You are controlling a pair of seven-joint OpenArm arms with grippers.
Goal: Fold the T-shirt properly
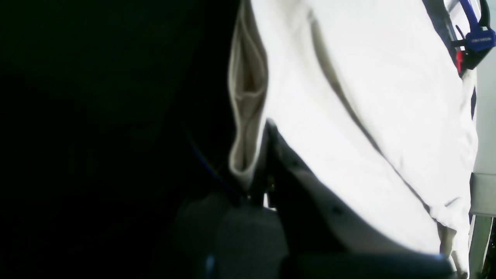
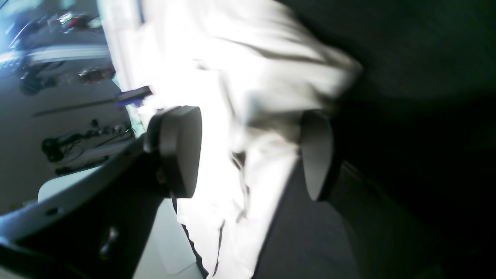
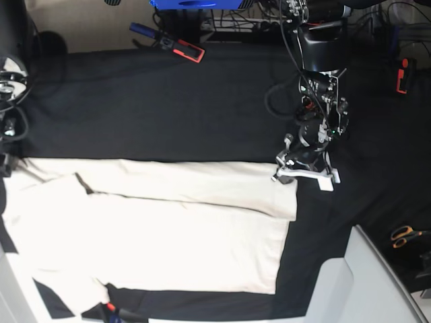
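The cream T-shirt (image 3: 168,222) lies spread on the black surface, its far long edge folded over toward the middle. In the base view my left gripper (image 3: 288,173) sits at the shirt's upper right corner. The left wrist view shows its dark fingers (image 1: 285,166) shut together on the cloth's edge, and a fold of T-shirt (image 1: 368,97) bulges beside them. My right gripper (image 2: 248,153) is open in the right wrist view. Its two round pads (image 2: 178,151) stand wide on either side of a bunched part of the T-shirt (image 2: 267,81). In the base view that arm is barely seen at the left edge.
A red and black tool (image 3: 183,48) and a blue box (image 3: 195,3) lie at the back. Orange-handled scissors (image 3: 405,235) and a grey panel (image 3: 363,282) are at the right front. A red item (image 3: 403,74) sits far right. Cables trail behind the left arm.
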